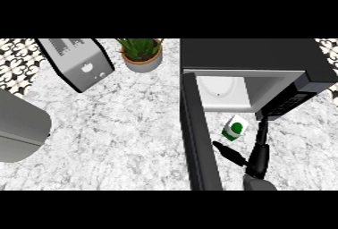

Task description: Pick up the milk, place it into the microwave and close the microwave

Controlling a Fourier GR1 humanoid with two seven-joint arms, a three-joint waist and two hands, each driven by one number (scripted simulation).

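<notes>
A marble kitchen counter [119,134] is seen from steeply above. At the far right stands a black microwave [254,56] with its door [198,143] swung wide open toward the near side, showing a pale, empty cavity [224,91]. A small green and white milk carton [235,128] rests on the counter just in front of the microwave opening, to the right of the open door, not yet inside.

The robot's right hand [254,154] comes in from the near edge, just near of the carton. Its fingers are straight and spread, one reaching up along the carton's right side, the thumb angled left; it grasps nothing. The left hand is not visible.

At the far left sit a silver toaster [76,62] and a potted plant [141,53]; a grey rounded object [20,127] lies at the left edge.

Judging from this, the task is barely begun: the milk still needs picking up, placing in the microwave, and the door closing.
</notes>
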